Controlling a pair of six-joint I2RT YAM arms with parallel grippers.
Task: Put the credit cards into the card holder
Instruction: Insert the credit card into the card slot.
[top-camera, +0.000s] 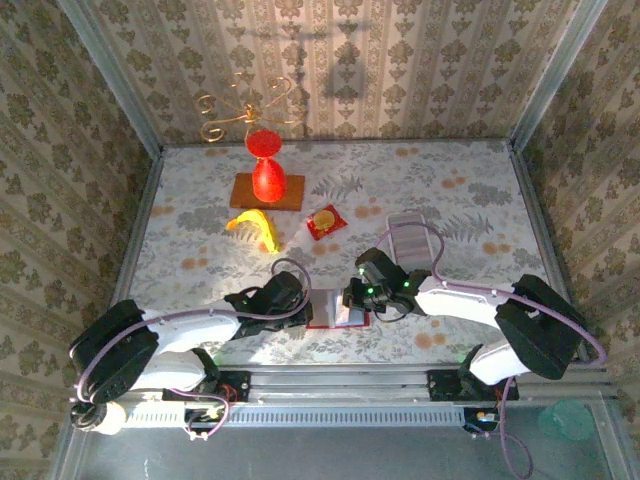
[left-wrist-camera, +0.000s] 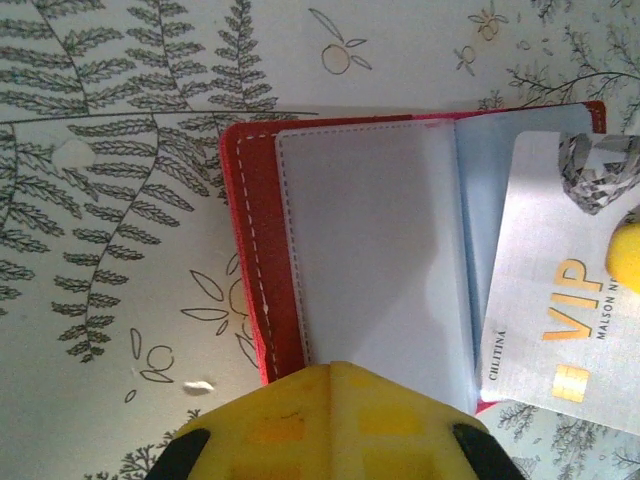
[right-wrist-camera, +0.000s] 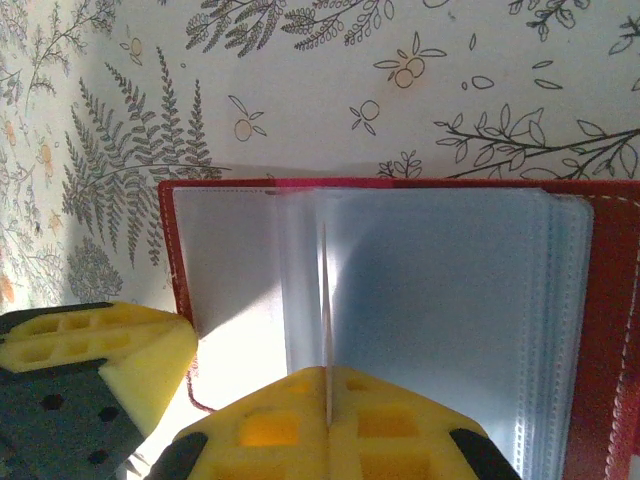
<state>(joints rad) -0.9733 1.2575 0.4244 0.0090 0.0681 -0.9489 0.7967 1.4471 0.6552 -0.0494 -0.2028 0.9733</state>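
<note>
Two claws crowd the open card holder (left-wrist-camera: 360, 250), lying flat on the surface (top-camera: 190, 215) at near centre. Left claw (left-wrist-camera: 333, 372) is closed, tips at the holder's left page. Right claw (right-wrist-camera: 327, 378) is clamped on a silver, VIP-marked credit card (left-wrist-camera: 560, 290), angled over the right-hand sleeves.

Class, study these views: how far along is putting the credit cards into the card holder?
Done: the card holder lies open, clear sleeves exposed. In hand: the right gripper is shut on a VIP card over the sleeves; the shut left gripper sits at the holder's edge. Left: seating that card.
</note>
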